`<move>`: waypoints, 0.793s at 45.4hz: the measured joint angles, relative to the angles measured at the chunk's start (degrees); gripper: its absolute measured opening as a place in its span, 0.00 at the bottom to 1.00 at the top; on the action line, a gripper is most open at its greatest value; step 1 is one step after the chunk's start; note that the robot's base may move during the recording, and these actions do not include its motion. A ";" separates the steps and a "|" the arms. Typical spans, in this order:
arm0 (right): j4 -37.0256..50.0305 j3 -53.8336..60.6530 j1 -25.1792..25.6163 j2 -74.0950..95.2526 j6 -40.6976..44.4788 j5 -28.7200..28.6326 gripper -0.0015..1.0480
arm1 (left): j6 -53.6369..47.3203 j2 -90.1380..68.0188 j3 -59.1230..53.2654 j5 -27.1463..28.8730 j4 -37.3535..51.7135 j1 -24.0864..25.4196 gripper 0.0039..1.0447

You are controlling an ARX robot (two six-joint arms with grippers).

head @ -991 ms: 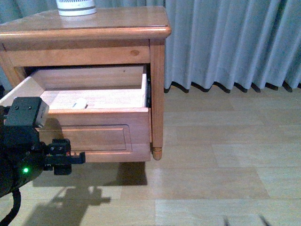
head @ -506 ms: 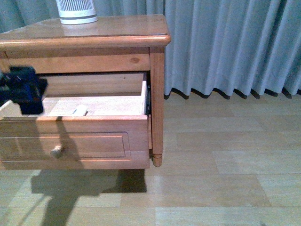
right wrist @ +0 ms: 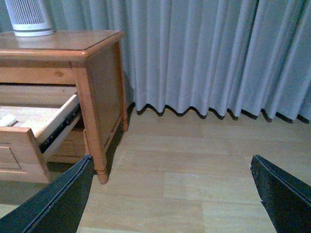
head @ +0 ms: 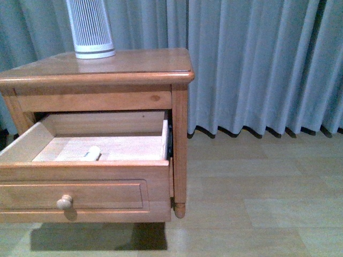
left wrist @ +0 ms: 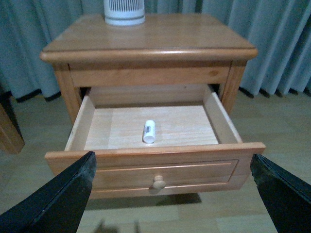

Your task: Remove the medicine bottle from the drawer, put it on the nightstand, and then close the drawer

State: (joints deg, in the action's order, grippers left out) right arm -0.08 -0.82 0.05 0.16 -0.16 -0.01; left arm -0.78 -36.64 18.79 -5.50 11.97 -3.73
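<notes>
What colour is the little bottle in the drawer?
The medicine bottle is white with a small dark mark, clearest in the left wrist view.

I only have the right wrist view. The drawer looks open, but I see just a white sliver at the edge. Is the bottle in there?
Observer: Yes. The left wrist view shows the bottle lying on its side on the floor of the drawer, about mid-width.
Operator: Which way does it run?
Observer: Roughly front to back, with one end toward the drawer front.
Operator: And the left gripper?
Observer: The left gripper is open and holds nothing; it faces the drawer front.
</notes>
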 joint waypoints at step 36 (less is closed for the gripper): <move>0.00 0.00 0.00 0.00 0.00 0.00 0.93 | 0.59 15.96 -13.40 5.51 3.45 3.48 0.03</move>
State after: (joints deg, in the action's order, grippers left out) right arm -0.08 -0.82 0.05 0.16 -0.16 -0.01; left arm -0.19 -20.69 5.39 0.01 15.42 -0.25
